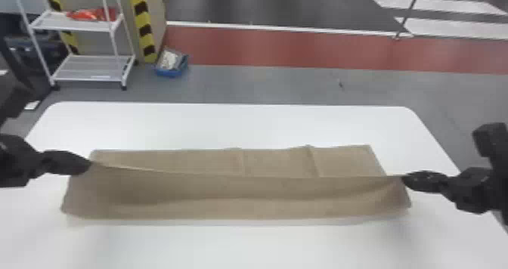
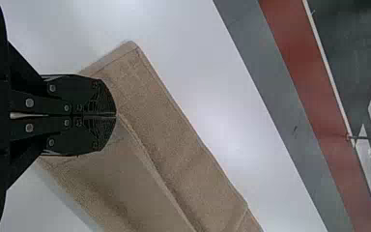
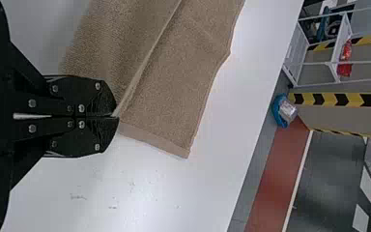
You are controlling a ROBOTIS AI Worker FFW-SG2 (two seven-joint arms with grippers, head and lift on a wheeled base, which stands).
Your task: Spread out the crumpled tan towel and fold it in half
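Evidently the fold in half is in hand: the tan towel [image 1: 234,207] is laid out lengthwise across the white table [image 1: 242,124], with one long hem raised above its far part. One end of that hem is pinched between the closed fingers of the left gripper [image 1: 90,164], the other by the right gripper [image 1: 403,177], whose fingers are likewise pressed together. For the next move, the hem should be carried toward the table's far edge, lined up with the lower layer's far hem and lowered, both ends kept level; the slight sag between them might otherwise be laid down as a wrinkle. Low creases are seen in the far layer and may need smoothing. Between that layer and the table's far edge a band of white surface is left, and margin is also left toward the far corners, so the remaining travel should be accommodated
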